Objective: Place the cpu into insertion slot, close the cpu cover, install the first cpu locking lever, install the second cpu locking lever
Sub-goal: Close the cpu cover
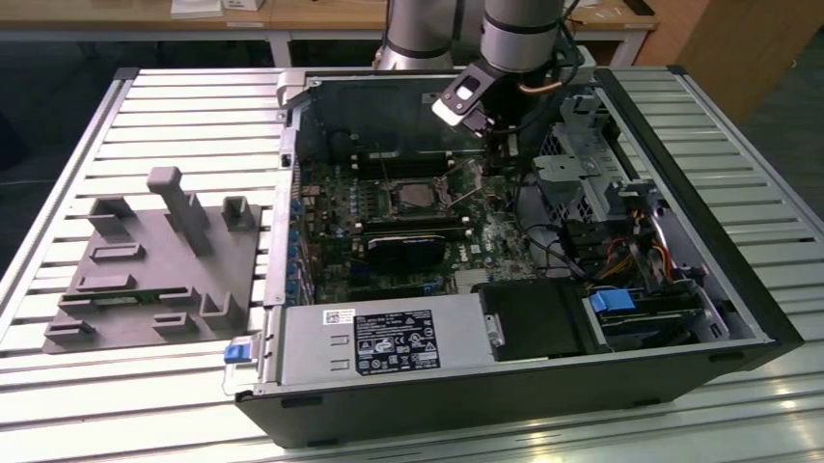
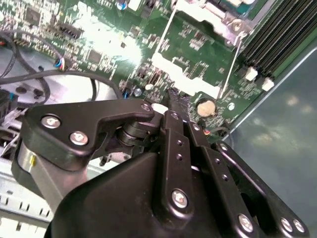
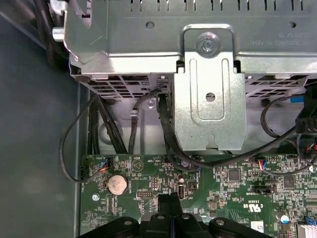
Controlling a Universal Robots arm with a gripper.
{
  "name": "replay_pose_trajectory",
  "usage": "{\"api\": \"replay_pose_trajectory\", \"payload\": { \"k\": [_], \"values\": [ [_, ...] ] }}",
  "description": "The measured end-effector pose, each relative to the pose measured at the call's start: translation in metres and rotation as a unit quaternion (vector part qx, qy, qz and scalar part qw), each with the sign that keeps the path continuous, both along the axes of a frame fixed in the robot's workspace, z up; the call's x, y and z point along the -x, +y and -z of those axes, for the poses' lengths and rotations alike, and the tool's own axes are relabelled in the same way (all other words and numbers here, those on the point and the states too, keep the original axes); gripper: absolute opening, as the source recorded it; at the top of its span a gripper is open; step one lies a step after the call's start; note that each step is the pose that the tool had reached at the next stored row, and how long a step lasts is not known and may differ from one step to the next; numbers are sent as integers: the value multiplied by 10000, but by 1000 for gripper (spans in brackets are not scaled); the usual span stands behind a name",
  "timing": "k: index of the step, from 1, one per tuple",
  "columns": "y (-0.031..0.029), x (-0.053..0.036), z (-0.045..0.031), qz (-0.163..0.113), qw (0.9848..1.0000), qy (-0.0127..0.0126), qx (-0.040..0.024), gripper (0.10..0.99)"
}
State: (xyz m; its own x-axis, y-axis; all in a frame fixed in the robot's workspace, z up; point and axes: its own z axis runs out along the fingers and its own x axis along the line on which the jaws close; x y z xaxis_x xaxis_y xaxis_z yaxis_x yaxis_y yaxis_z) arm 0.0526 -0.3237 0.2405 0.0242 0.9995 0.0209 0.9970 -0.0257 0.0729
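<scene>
Inside the open computer case, the insertion slot (image 1: 409,197) sits on the green board with a silvery rim. A grey square face, the cpu (image 1: 414,200), lies in its centre. I cannot tell the cpu cover apart from the rim. A thin lever rod (image 1: 472,180) stands up at the slot's left corner in the exterior view. In the second wrist view two thin rods (image 2: 232,64) run beside the slot's edge (image 2: 218,12). My gripper (image 1: 505,148) hangs over the board to the exterior view's right of the slot. Its black fingertips (image 3: 170,202) are pressed together, with nothing seen between them.
A black fan block (image 1: 405,249) lies just in front of the slot. The grey perforated drive cage (image 1: 580,159) and its bracket (image 3: 210,89) stand close to the gripper, with black cables (image 3: 168,139) under them. A grey fixture (image 1: 154,260) rests on the slatted table, left of the case.
</scene>
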Motion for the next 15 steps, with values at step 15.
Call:
{"api": "replay_pose_trajectory", "payload": {
  "k": [15],
  "values": [
    [1, 34, 7, 0, 9996, 270, 1, 106]
  ]
}}
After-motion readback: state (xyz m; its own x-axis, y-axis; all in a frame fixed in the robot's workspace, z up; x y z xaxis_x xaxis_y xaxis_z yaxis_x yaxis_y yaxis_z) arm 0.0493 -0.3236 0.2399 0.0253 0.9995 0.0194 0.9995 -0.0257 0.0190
